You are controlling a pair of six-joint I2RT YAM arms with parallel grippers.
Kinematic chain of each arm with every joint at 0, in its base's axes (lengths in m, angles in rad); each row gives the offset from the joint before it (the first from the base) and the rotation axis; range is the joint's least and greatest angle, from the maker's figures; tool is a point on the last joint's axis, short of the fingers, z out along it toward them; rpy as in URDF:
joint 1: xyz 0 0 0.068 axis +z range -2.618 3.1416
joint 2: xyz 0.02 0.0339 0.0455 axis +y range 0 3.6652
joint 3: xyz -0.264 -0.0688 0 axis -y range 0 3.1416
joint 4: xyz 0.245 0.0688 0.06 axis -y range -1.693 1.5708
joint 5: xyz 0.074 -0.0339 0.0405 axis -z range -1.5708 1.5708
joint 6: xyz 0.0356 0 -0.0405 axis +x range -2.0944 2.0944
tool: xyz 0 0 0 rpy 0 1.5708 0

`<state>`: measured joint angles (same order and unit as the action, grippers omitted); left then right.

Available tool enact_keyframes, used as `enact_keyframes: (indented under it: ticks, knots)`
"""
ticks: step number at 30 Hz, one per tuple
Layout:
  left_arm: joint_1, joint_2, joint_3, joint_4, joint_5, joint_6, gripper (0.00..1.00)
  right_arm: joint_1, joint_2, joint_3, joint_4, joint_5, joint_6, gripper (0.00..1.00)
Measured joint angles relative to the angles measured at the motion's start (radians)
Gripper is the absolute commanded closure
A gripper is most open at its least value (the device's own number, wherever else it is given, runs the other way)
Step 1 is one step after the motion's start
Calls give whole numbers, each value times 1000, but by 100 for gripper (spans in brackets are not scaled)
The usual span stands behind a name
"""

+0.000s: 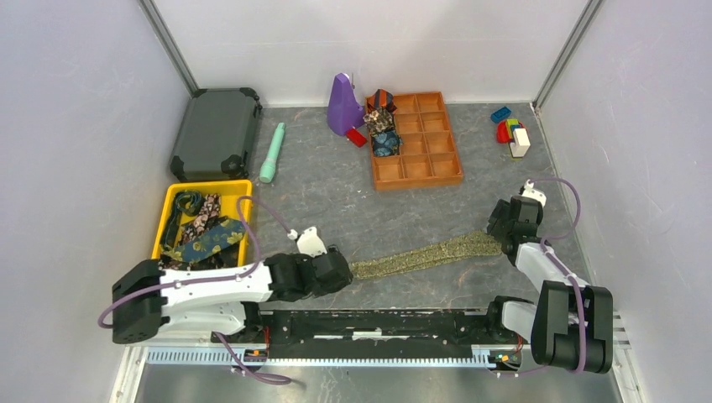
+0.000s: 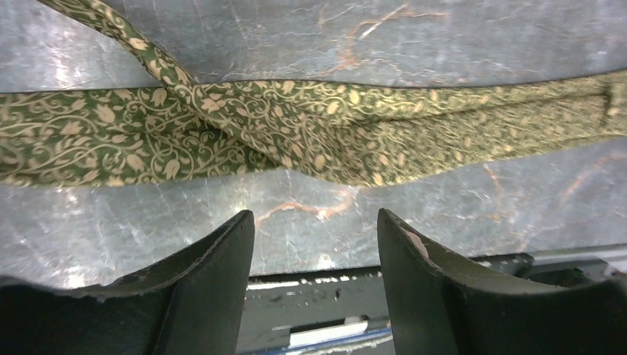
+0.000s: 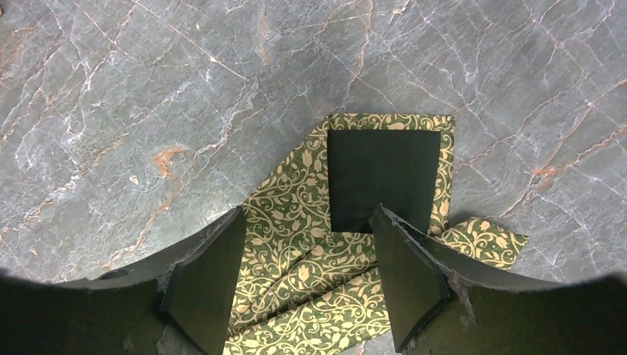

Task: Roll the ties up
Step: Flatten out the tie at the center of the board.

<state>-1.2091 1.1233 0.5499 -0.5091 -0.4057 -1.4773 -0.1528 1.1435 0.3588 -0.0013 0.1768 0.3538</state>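
The left gripper [image 2: 316,285] is spread open, its fingers [image 2: 214,288] just short of the olive-gold tie [image 2: 296,133]. The tie crosses the left wrist view from edge to edge, with a narrower strip lying over it at upper left. The right gripper [image 3: 310,292] is open too, its fingers either side of the tie's wide end, where a dark square patch [image 3: 381,177] shows. In the top view this tie lies flat across the lower centre of the table [image 1: 336,193], reaching from one gripper to the other. At left centre a yellow bin [image 1: 206,183] holds a loose heap of unrolled ties [image 1: 201,231], navy-flowered and dark floral. At upper centre a wooden tray [image 1: 417,180] of small compartments holds rolled ties [image 1: 384,122] in the upper part of its left column. A closed dark case [image 1: 216,133] sits above the bin.
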Motion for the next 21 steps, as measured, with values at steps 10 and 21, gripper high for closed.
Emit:
enact_keyframes:
  ticks: [10,21]
  knots:
    - [-72,-172,145,-278,-298,65,22,0,-18,46,-117,-1,-12,28]
    - [308,-150,177,-292,-320,269,21,8,-229,70,-213,-54,-2,26]
